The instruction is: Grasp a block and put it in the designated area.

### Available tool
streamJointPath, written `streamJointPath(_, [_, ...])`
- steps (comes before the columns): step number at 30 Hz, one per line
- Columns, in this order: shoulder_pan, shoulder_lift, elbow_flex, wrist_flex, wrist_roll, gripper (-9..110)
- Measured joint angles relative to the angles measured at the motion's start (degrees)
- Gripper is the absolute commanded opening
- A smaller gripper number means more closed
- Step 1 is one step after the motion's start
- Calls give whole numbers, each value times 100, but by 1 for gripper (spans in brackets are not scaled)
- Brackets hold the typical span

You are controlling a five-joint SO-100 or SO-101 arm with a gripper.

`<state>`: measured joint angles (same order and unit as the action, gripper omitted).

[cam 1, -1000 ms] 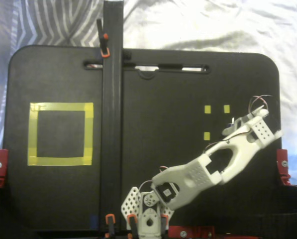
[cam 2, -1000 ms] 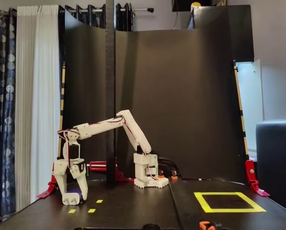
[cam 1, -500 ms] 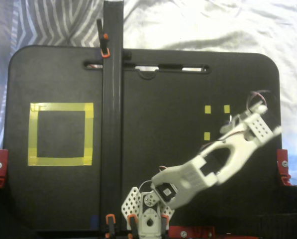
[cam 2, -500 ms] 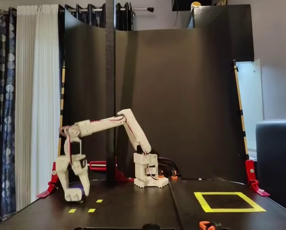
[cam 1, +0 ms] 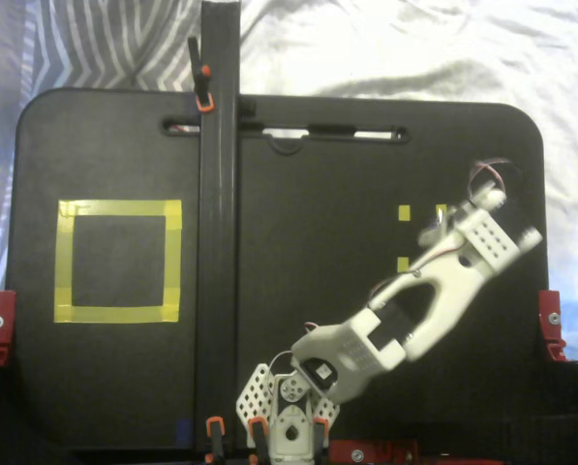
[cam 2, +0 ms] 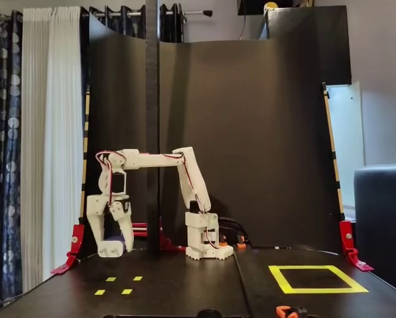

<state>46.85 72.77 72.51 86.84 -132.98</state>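
The block (cam 2: 117, 244), a small dark blue piece, hangs clear of the black table (cam 2: 184, 288), pinched between the white fingers of the gripper (cam 2: 113, 248) in a fixed view taken from table level. The jaws stand closed on it, only its dark blue side showing between them. It sits above the left part of the table in that view, just over four tiny yellow tape squares (cam 2: 125, 286). In a fixed view from above, the block itself cannot be made out beneath the arm; the gripper's head (cam 1: 484, 232) lies near the table's right edge, partly covering the small tape squares (cam 1: 404, 213).

The designated area (cam 1: 119, 260), a large square outline of yellow tape, lies near the left edge of the table in that top-down view, with bare black surface inside it. From table level it shows at the near right (cam 2: 317, 279), well apart from the gripper. A tall black post (cam 1: 218, 223) stands between the two. The arm's white base (cam 2: 204, 242) sits at mid-table before a black backdrop (cam 2: 251, 132).
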Motion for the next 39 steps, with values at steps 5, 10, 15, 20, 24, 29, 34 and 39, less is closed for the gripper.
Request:
streamJointPath(5, [-519,141,0,149,738,15])
streamJointPath(10, [-1292,229,0,167,1529,15])
streamJointPath(15, [-2057,229,9,-9,2355,15])
streamJointPath(20, [-2909,229,114,-158,3261,15])
streamJointPath(24, [-3744,229,132,18,4008,15])
streamJointPath(29, [-4720,255,149,185,4825,15])
streamJointPath(34, [-5643,325,149,334,5590,15])
streamJointPath(39, [-6557,334,149,492,6267,15])
